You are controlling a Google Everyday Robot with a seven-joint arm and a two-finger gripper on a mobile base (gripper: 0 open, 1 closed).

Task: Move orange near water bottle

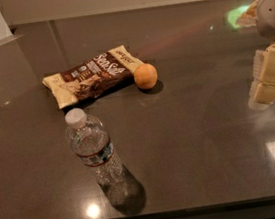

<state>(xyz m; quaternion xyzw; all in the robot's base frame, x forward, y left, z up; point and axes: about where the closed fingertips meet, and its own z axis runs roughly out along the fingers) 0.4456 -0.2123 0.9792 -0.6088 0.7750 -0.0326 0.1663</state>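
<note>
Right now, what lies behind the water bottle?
The snack bag and the orange, side by side, clear of the water bottle. The bottle hides nothing of them. The gripper is far right.

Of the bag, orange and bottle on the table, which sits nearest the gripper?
The orange, the round fruit just right of the snack bag. The gripper hangs at the right edge; the water bottle stands farther left.

I'm seeing a kitchen or break-room counter point(197, 139), dark and polished, carrying a snack bag point(90, 77); my gripper point(272, 74) is hovering at its right side
</note>
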